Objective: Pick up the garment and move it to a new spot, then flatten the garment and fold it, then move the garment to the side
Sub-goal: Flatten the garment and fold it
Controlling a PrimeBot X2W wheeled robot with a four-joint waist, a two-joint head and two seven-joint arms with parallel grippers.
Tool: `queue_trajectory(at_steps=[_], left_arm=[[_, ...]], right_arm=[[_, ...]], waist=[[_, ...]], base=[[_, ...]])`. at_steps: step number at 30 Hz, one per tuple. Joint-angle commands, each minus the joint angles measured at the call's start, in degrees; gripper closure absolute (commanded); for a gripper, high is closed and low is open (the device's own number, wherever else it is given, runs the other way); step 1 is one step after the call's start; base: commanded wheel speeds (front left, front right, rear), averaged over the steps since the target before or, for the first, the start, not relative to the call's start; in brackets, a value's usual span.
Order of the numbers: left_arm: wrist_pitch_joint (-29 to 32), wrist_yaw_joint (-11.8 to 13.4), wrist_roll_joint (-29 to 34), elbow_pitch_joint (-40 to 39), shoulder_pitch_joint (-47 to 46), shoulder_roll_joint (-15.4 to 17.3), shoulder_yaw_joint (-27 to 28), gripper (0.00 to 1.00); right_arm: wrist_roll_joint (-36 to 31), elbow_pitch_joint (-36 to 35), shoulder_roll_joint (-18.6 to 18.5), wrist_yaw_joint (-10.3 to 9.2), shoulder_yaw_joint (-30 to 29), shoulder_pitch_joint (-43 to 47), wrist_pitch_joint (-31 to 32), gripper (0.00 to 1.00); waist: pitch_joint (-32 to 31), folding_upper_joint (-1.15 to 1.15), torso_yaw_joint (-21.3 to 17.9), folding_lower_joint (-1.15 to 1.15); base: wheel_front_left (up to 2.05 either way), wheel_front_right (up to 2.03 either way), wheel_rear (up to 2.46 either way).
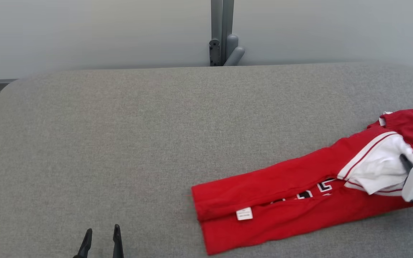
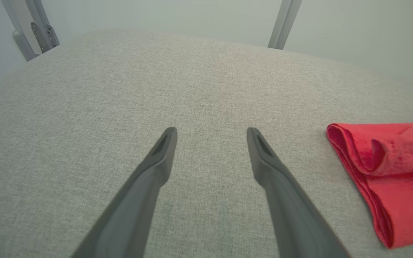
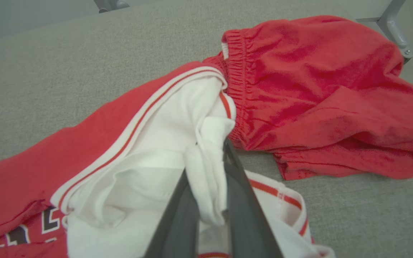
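Where garment [image 1: 281,181] lies, post [image 1: 222,32] behind — well apart.

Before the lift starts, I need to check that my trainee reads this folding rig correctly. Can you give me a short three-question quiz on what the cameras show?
1. True or false: the left gripper is open and touches no cloth.
2. Which part of the garment does the right gripper pinch? A) the red hem B) the white fabric C) the sewn label
3. Fill in: on the grey surface, the garment lies toward the robot's ____ side.
Key: 1 true; 2 B; 3 right.
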Motion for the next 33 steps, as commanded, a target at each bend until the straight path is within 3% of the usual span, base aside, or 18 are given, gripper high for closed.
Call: queue_trajectory(at_steps=[1,5,9,14,18,22,24,28,32,33], left_arm=[[-0.1,-0.4,0.9,0.4,1.1,-0.4,0.5,0.00],[-0.1,-1.1,1.3,0.6,1.9,-1.1,0.9,0.00],[-0.1,-1.5,1.9,0.8,2.9,-1.4,1.2,0.00],[-0.1,-1.8,2.7,1.1,3.7,-1.5,0.9,0.00],[-0.1,-1.8,1.7,1.2,2.8,-1.6,0.0,0.00],[-0.1,-1.9,2.2,1.5,1.6,-1.6,-0.4,0.00],[-0.1,-2.3,3.0,1.8,1.1,-1.6,-0.6,0.00],[-0.1,-2.6,3.5,2.5,0.9,-1.6,-0.7,0.00],[-0.1,-2.5,3.1,2.7,1.2,-1.6,-1.2,0.00],[-0.1,-2.5,3.1,2.8,1.4,-1.6,-1.3,0.00]], right_arm=[[1.2,-0.9,-2.0,-0.10,-1.0,-0.8,-0.9,1.00],[2.2,-4.4,-5.1,-0.10,-1.5,-1.0,-1.5,1.00],[3.2,-13.6,-6.7,-0.07,1.2,1.3,0.0,1.00],[2.8,-27.8,-3.2,-0.05,9.7,5.0,4.8,1.00],[0.8,-33.1,2.4,-0.05,17.2,7.5,7.8,1.00],[-2.0,-30.1,9.6,-0.05,20.6,7.4,6.8,1.00],[-3.5,-26.2,14.9,-0.04,21.9,6.6,5.3,1.00],[-5.6,-20.8,20.0,-0.04,22.5,5.6,3.7,1.00],[-7.5,-16.2,22.4,-0.04,22.1,4.7,2.6,1.00],[-7.8,-15.4,22.8,-0.05,22.0,4.6,2.4,0.81]], waist=[[-1.4,0.32,0.1,0.00],[-2.3,0.32,0.3,0.00],[-3.0,0.32,-0.1,0.00],[-3.3,0.32,-1.1,0.00],[-3.0,0.32,-1.4,0.00],[-2.6,0.32,-0.8,0.00],[-2.3,0.32,-0.1,0.00],[-2.3,0.32,1.3,0.00],[-2.5,0.32,2.4,0.00],[-2.5,0.32,2.6,0.00]], base=[[0.00,0.00,0.00],[0.00,0.00,0.00],[0.00,0.00,0.00],[0.00,0.00,0.00],[0.00,0.00,0.00],[0.00,0.00,0.00],[0.00,0.00,0.00],[0.00,0.00,0.00],[0.00,0.00,0.00],[0.00,0.00,0.00]])
